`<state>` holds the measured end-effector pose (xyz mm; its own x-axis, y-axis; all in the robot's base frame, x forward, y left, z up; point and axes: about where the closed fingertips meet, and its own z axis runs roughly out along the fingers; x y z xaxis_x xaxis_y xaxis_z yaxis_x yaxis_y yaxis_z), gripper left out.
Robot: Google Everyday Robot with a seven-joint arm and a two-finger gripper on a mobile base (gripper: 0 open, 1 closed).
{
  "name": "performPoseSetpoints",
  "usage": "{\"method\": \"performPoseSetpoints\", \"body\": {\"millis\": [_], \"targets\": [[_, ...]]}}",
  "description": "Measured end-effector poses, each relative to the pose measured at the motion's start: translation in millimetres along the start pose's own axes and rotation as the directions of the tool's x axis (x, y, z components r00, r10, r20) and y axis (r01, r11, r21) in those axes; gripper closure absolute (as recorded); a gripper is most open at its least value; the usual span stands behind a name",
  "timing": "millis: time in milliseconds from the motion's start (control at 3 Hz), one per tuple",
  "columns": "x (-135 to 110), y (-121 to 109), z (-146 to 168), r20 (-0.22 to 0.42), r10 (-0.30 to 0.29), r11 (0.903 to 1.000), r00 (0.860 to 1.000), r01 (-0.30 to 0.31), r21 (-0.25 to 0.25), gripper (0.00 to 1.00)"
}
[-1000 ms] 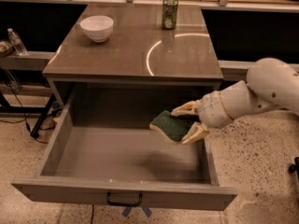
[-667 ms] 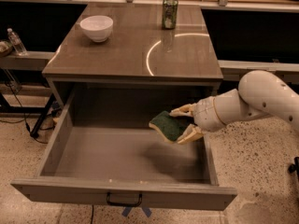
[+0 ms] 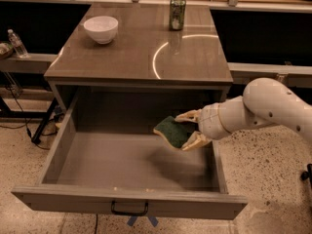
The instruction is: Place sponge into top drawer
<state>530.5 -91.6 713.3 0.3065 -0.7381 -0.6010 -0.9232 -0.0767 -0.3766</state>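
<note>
The sponge (image 3: 171, 130), dark green on top with a pale yellow base, is held tilted between the fingers of my gripper (image 3: 189, 129). The gripper reaches in from the right and holds the sponge above the right half of the open top drawer (image 3: 131, 204), a little above its floor. The drawer is pulled fully out and has a dark handle (image 3: 129, 210) on its front panel. A shadow of the sponge lies on the drawer floor below it.
A white bowl (image 3: 101, 29) and a green drinks can (image 3: 177, 12) stand on the table top (image 3: 136, 57) above the drawer. A water bottle (image 3: 17, 43) stands on a ledge at the far left. Speckled floor lies to the right.
The gripper with the sponge has shifted slightly left and further over the drawer. The arm's elbow has drawn in from the right.
</note>
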Motion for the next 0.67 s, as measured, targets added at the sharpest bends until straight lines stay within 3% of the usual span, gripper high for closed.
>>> {"method": "performPoseSetpoints", "body": {"millis": [333,667], "targets": [[11,10,30,-0.099,-0.043,0.9980,0.994,0.048,0.041,1.00],[18,13,50,-0.140,-0.059,0.9959,0.988,0.068,0.060,1.00]]}}
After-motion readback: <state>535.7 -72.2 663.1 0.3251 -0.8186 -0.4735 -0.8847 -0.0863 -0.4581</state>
